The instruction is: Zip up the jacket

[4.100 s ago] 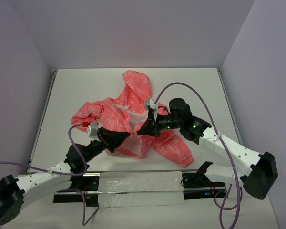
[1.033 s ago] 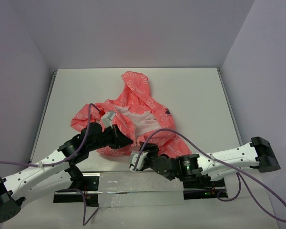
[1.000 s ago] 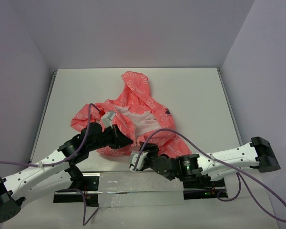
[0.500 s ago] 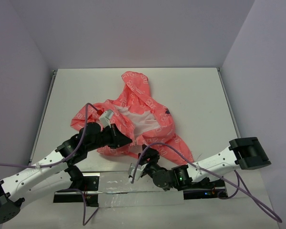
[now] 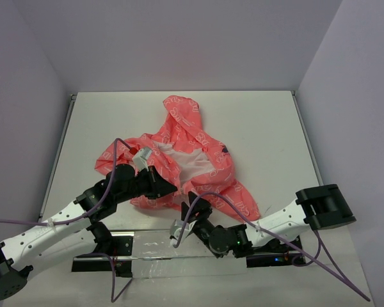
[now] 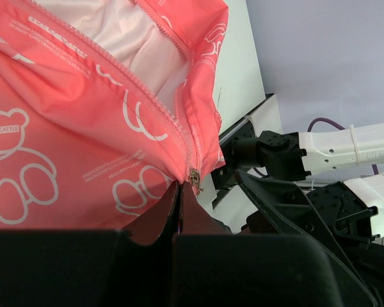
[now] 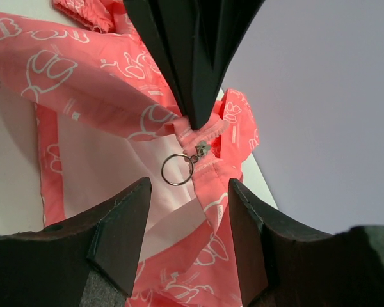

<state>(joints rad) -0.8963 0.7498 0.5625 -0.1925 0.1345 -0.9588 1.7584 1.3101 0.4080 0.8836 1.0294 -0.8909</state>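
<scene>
Right gripper swung in, unclenched; left gripper pinches coral-pink hooded jacket hem; next, grasp round metal zipper ring

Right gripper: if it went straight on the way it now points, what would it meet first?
Probably the metal ring pull of the jacket zipper, just below where the left gripper pinches; depth is unclear.

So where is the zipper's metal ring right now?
In the right wrist view, the ring hangs from the hem of the jacket at centre, just under the left gripper, ahead of the open right gripper.
</scene>
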